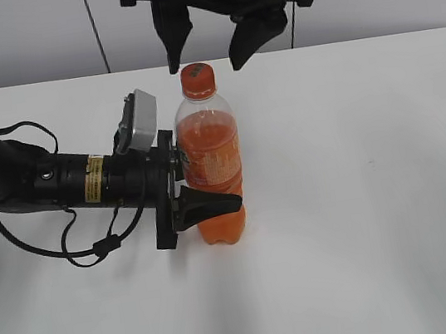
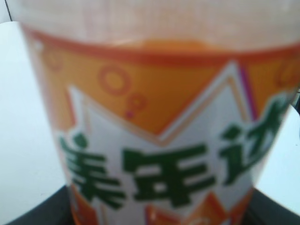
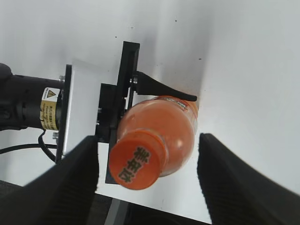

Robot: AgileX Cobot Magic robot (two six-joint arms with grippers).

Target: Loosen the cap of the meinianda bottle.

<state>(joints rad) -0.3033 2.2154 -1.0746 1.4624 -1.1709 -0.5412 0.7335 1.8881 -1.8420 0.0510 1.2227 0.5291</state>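
Note:
The meinianda bottle [image 1: 213,168] stands upright on the white table, full of orange drink. Its orange cap [image 1: 197,78] is on the neck. My left gripper [image 1: 201,191] comes in from the left and is shut on the bottle's labelled waist. The left wrist view is filled by the blurred orange-and-white label [image 2: 159,140]. My right gripper [image 1: 207,52] hangs open just above the cap, a finger on each side, not touching it. From the right wrist view the cap [image 3: 136,161] lies between the two dark open fingers [image 3: 147,180], nearer the left one, with the bottle [image 3: 164,126] below.
The left arm [image 1: 57,179] with its cables lies across the left part of the table. The white table [image 1: 365,221] stretches to the right and front. A grey wall stands behind.

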